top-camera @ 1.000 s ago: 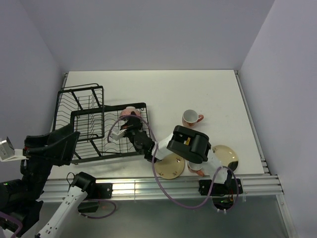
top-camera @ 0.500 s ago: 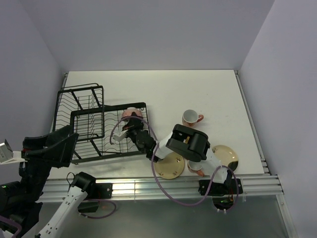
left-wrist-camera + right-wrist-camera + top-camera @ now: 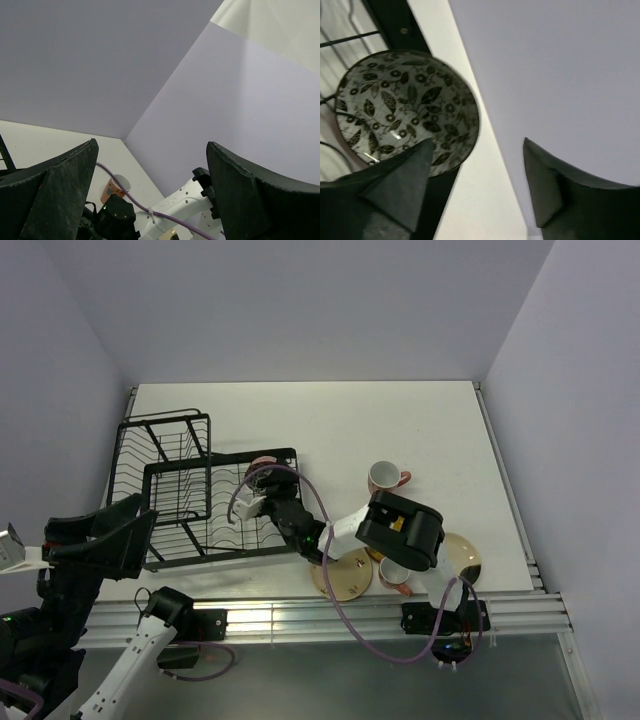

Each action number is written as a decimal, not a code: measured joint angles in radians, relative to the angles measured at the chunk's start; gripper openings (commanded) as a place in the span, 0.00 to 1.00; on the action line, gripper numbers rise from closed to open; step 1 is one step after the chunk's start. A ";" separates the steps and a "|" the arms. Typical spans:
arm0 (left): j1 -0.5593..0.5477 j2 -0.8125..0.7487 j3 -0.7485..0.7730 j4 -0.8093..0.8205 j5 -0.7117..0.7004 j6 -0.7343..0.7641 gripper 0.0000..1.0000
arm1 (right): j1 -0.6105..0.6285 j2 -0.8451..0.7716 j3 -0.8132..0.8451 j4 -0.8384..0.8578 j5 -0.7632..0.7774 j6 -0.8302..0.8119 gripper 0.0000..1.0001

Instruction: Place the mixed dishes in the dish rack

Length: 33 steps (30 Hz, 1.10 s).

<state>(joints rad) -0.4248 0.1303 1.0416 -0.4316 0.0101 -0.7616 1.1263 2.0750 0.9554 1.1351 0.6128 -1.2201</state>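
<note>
Bowl (image 3: 405, 107), small, dark leaf-and-flower pattern inside: at the far right corner of the black wire rack (image 3: 190, 505), against its frame. Right gripper (image 3: 475, 180): jaws parted, nothing between them, close by the bowl's rim. Left gripper (image 3: 151, 150): jaws wide, empty, raised left of the rack and aimed at the wall. Outside the rack, on the table (image 3: 330, 420): one mug (image 3: 384, 478) standing alone; near the front edge a yellow plate (image 3: 345, 578), a second mug (image 3: 392, 580) and another plate (image 3: 465, 555).

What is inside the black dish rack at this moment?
A small dark patterned bowl sits in the dish rack, at its far right corner. No other dish shows there. The right arm covers part of the rack's right side.
</note>
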 measured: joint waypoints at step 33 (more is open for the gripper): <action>0.000 0.181 -0.050 -0.029 0.118 -0.107 0.92 | -0.602 -0.685 0.300 -1.805 -0.124 1.708 0.80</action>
<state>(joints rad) -0.4248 0.3115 0.9913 -0.4606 0.1280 -0.8688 0.5240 1.3899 1.2552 -0.6697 0.4885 0.4877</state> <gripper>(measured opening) 0.926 0.815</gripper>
